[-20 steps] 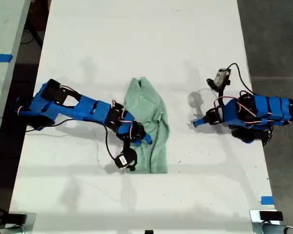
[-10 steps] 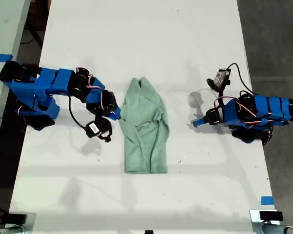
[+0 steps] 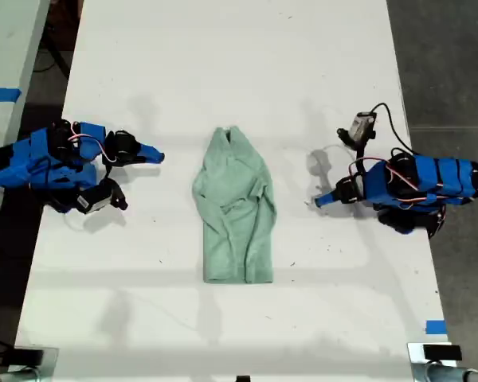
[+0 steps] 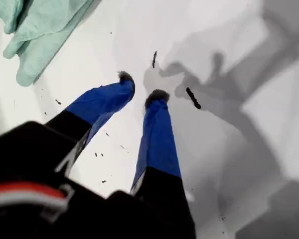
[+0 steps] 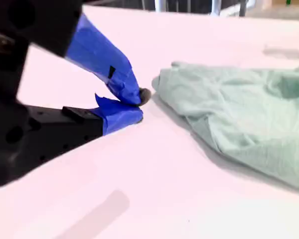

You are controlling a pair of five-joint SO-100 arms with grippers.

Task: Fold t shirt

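My second gripper (image 5: 134, 107) had its blue-taped jaws closed tip to tip, holding nothing, low over the white table (image 5: 139, 189), with the wrinkled mint-green t shirt (image 5: 239, 119) lying just beyond the tips.

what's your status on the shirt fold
My first gripper open, empty; my second gripper shut, empty. T shirt flat on table, clear of both. Nothing in the way.

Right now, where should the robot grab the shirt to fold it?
Probably a corner of the hem, the end of the shirt nearest the exterior view's bottom edge. The shirt lies as a long narrow strip, and that end is straight and flat, so a gripper could slide in low from the side and carry it toward the collar.
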